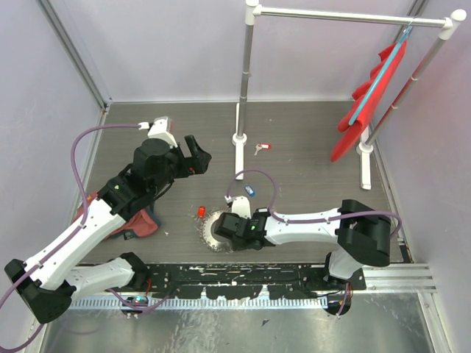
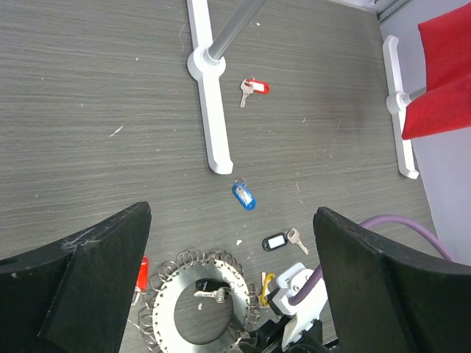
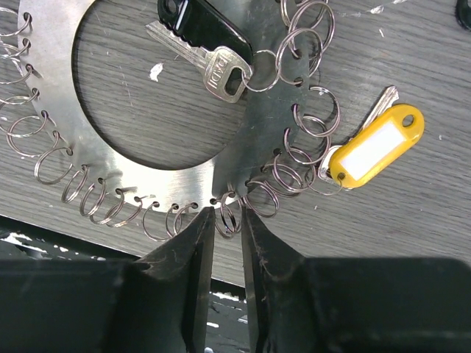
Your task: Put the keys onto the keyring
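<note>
At left: L gripper (image 1: 197, 155), raised above table (image 1: 309, 140), tilted down, jaws wide, nothing held. Near-centre: keyring (image 1: 212, 232), flat. Just right of it: yellow-tag key (image 2: 266, 282), seen in wrist views, not from above. R gripper (image 3: 226, 220) low at its near rim, jaws narrow astride one small loop (image 3: 229, 213); pinch unclear.

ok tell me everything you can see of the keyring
The keyring is a flat silvery metal disc with a big round hole, small split rings threaded through holes along its rim. It lies flat on the grey table. A black-tagged key and a yellow-tagged key look hooked onto rim rings. The right gripper straddles one ring at the edge.
</note>
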Robot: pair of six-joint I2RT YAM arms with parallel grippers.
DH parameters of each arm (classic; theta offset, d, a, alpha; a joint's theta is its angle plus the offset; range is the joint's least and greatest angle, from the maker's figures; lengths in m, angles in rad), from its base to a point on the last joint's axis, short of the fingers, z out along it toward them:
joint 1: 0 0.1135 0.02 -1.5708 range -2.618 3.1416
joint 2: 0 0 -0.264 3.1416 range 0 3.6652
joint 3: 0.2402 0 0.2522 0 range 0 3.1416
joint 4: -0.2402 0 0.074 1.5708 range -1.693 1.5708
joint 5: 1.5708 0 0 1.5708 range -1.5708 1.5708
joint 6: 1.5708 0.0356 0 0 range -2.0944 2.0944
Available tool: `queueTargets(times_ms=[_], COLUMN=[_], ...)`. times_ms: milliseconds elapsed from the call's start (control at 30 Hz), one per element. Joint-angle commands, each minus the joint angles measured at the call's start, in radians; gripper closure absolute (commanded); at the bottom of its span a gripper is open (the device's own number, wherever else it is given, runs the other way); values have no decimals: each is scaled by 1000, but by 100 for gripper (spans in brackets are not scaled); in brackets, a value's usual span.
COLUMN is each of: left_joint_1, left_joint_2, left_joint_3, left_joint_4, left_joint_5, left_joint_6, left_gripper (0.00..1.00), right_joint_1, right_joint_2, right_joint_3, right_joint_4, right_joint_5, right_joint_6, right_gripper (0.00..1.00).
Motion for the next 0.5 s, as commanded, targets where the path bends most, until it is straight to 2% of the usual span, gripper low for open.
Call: queueTargets(times_ms=[0,167,267,367,467], left_joint_1=[4,4,3,3,3], left_joint_2=[-1,1,2,5,10], left_joint_3=[-10,-11,-12,-16,-18], left_joint_4=[27,32,32,38,43], left_joint_5=[11,17,20,22,31], left_joint_6=[10,12,12,12,10], left_gripper=[2,2,2,2,2], right_joint_1=[4,4,5,2,0], right_joint_2=[-14,-18,-51,-79,-68], right_joint_3=[34,36,21,12,17], right_joint_4=[7,-8,-11,-11,-11], right_joint_5=[29,46,63,64,54], right_joint_6=[9,27,33,23,12], right_gripper=[72,62,62,73,74])
